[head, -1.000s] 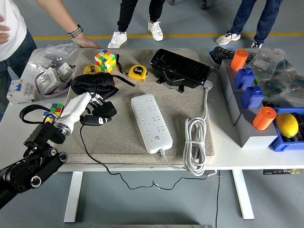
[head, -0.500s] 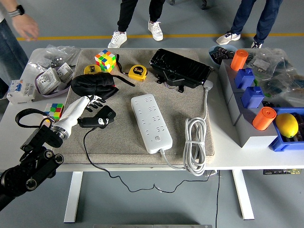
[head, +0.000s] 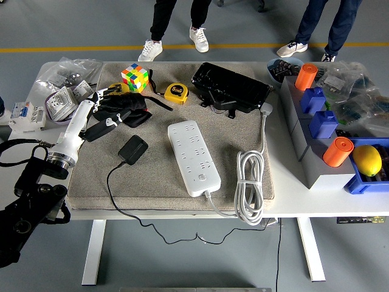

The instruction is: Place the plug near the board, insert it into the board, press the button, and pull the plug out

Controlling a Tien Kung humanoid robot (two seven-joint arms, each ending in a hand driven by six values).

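The black plug [head: 132, 149] lies flat on the beige mat [head: 158, 182], its thin black cable [head: 113, 193] trailing off the table's front edge. The white power board [head: 193, 157] lies about a hand's width to the plug's right, with its button [head: 201, 178] at the near end. My left hand [head: 102, 108] hovers up and to the left of the plug, over a black pouch [head: 129, 108]. Its fingers are spread and hold nothing. My right arm is out of the picture.
A Rubik's cube [head: 135, 77], a yellow tape measure [head: 176, 92] and a black case [head: 231, 88] lie at the mat's far side. The board's coiled white cord [head: 250, 185] lies right of the board. Grey and blue bins [head: 316, 158] with a lemon [head: 366, 159] stand at the right. People stand beyond the table.
My left hand let go of the plug and drew back up and to the left. The plug now lies alone on the mat. The person's arm at top left has gone.
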